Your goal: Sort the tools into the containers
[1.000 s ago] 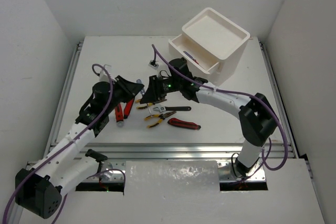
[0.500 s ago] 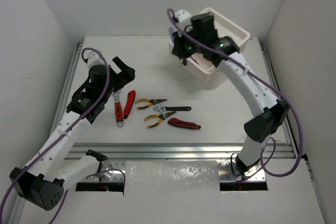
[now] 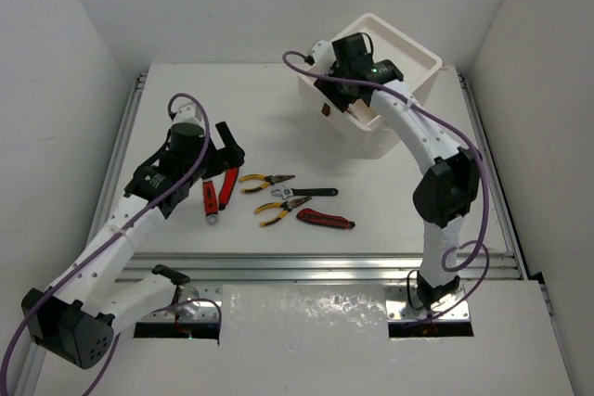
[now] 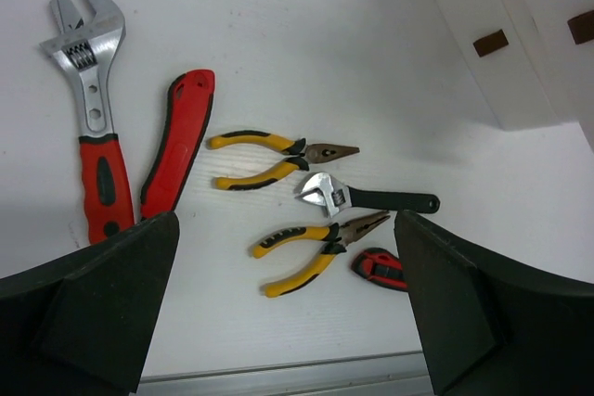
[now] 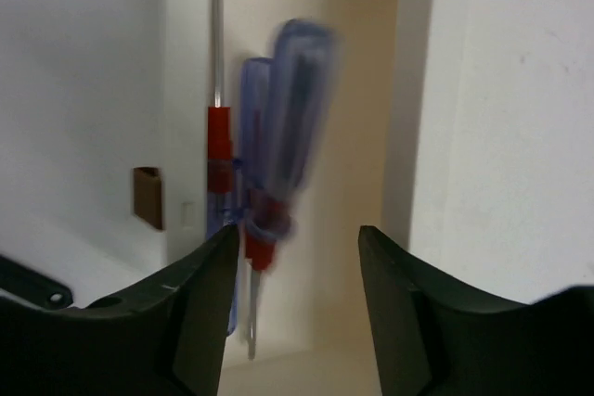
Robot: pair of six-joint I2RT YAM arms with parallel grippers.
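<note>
Two arms work well apart. Left of centre in the top view, the left arm bends at its elbow, the left gripper point(image 3: 227, 148) spread wide over the red-handled adjustable wrench point(image 4: 97, 150) and yellow-handled pliers point(image 4: 278, 157). At upper right, the right arm stretches to the white plastic drawer unit point(image 3: 394, 132). There the right gripper point(image 5: 297, 238) is parted above the blue-handled screwdrivers point(image 5: 292, 108) in the unit's open drawer, one of them blurred.

Right gripper point(image 3: 336, 97) over white drawer unit point(image 3: 419, 55), left gripper point(image 3: 227, 149) beside red-handled wrench point(image 3: 210, 201).
</note>
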